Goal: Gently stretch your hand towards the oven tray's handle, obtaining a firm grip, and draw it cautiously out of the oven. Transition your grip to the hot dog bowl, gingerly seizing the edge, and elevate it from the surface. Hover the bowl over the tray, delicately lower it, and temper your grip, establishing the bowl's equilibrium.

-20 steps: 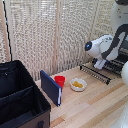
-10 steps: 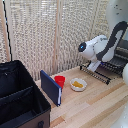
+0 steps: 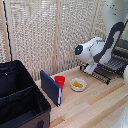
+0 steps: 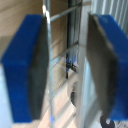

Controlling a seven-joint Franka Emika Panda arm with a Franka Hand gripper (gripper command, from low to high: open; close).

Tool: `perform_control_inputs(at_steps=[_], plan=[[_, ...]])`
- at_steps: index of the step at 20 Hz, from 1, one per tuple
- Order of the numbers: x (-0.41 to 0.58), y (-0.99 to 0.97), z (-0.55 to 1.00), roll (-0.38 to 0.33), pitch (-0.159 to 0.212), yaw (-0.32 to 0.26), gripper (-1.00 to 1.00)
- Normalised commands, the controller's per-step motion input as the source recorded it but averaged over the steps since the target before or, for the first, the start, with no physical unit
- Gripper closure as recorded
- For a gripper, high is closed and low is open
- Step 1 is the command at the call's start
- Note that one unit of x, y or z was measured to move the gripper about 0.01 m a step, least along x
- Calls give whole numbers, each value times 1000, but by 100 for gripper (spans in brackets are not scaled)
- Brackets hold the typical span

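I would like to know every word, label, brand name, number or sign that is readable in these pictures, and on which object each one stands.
There is no readable text in either view.
The large black case, dark blue board, red cup and hot dog bowl show no lettering.
The oven is partly hidden and too blurred to show any label.
The blue gripper pads in the wrist view are plain.

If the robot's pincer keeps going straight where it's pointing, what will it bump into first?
Most likely the oven tray. In the wrist view the open pincer has thin metal bars right between its pads, with wooden table beyond. It's too blurry to tell exactly how close.
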Motion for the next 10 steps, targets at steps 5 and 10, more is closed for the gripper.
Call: perform_control_inputs(at_steps=[5,10], plan=[[152,41,175,85,72,4,-100],[143,216,554,91,47,-79,-100]])
